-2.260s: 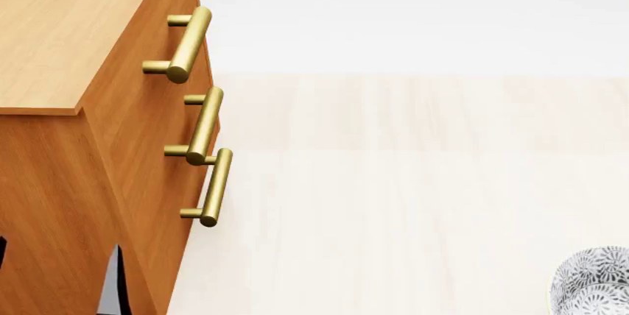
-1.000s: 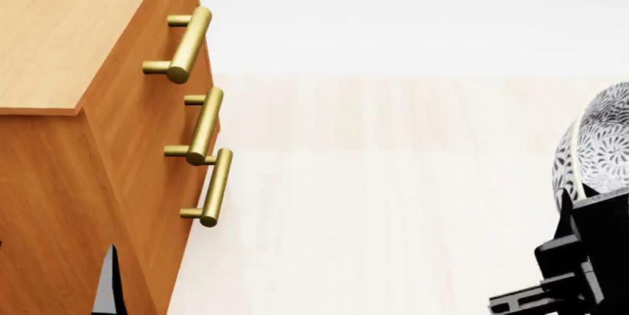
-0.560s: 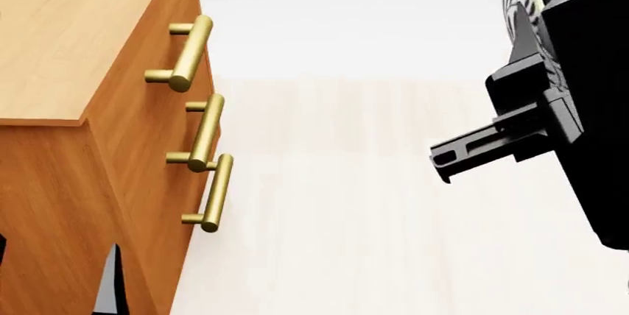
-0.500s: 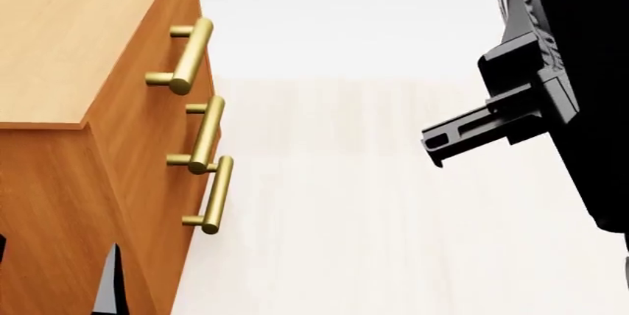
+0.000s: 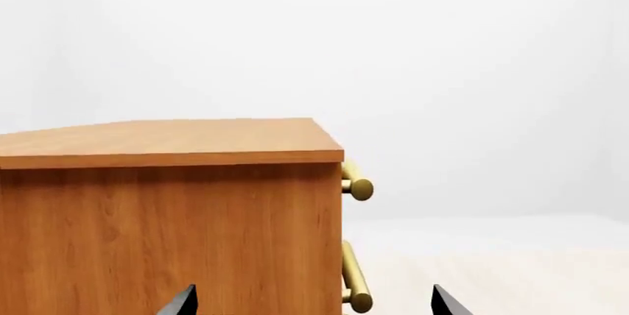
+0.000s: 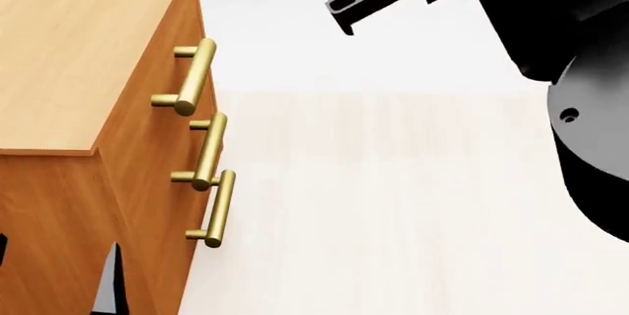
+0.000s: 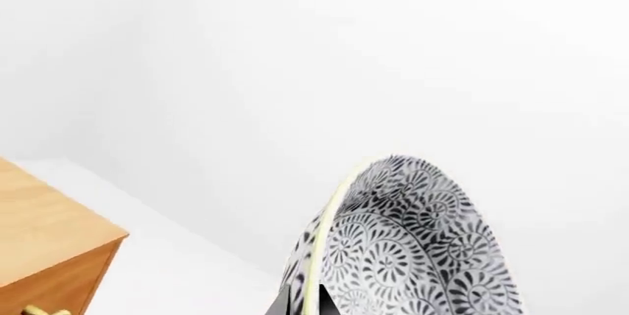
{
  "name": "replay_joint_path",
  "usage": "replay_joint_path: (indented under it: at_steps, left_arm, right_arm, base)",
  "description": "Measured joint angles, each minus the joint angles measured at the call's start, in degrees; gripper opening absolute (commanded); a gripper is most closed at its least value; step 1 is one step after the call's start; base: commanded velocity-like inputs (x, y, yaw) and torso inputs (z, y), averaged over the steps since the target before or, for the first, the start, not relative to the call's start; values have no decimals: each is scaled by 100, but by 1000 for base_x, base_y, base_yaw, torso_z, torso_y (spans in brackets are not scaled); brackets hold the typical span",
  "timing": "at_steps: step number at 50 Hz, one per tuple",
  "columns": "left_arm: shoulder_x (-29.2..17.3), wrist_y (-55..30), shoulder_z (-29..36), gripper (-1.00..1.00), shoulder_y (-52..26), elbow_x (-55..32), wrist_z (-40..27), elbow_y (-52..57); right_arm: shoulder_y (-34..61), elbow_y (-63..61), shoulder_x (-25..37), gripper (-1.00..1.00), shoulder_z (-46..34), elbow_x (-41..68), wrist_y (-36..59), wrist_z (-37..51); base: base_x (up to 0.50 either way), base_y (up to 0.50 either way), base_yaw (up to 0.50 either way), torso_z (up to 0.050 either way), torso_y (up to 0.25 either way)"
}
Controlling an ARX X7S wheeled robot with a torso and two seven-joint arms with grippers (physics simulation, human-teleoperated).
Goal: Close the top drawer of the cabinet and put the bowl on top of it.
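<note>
The orange-brown cabinet (image 6: 69,57) fills the left of the head view, its three brass handles facing right. The top drawer (image 6: 157,79) sits flush with the two fronts below, with its handle (image 6: 194,77) uppermost. In the right wrist view the patterned bowl (image 7: 423,241) stands on edge, and my right gripper (image 7: 303,302) is shut on its pale rim, well above the cabinet corner (image 7: 49,249). The head view shows no bowl, only my black right arm (image 6: 550,28) at the upper right. My left gripper (image 5: 312,306) hangs open beside the cabinet's side panel (image 5: 167,234), holding nothing.
A pale wood floor (image 6: 393,204) stretches right of the cabinet, with a white wall behind it. One left fingertip (image 6: 110,285) shows at the bottom left of the head view. The lighter wood-grain cabinet top (image 5: 167,135) has nothing on it.
The right arm has risen from the lower right to the upper right, carrying the bowl up out of the head view. The cabinet sits slightly lower in that view. The left gripper has not moved.
</note>
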Motion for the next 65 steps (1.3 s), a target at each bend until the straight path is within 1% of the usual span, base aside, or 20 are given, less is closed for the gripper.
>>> replay_joint_path:
  at_steps: [21, 29, 43, 57, 65]
  left_arm:
    - [-6, -51, 43, 100, -50, 10, -35, 32]
    - [-29, -85, 1, 100, -69, -69, -41, 61]
    - [-70, -123, -65, 100, -63, -164, -74, 112]
    - [-87, -90, -57, 100, -80, -38, -132, 74]
    - [-98, -107, -92, 100, -95, -73, -157, 74]
  right_arm:
    - [785, 1189, -1343, -100, -33, -268, 340, -345]
    - [940, 1589, -1864, -100, -114, -459, 355, -512]
    - [1134, 2017, -2572, -100, -138, -613, 326, -637]
    - [1232, 2592, -3232, -100, -208, -889, 175, -888]
    - [1235, 2990, -3632, -100, -257, -1037, 64, -1022]
  base:
    - [0, 0, 0, 29, 208]
    - [0, 0, 0, 11, 250]
    - [0, 0, 0, 3, 250]
    - [0, 0, 0, 0, 16]
    - [0, 0, 0, 0, 234]
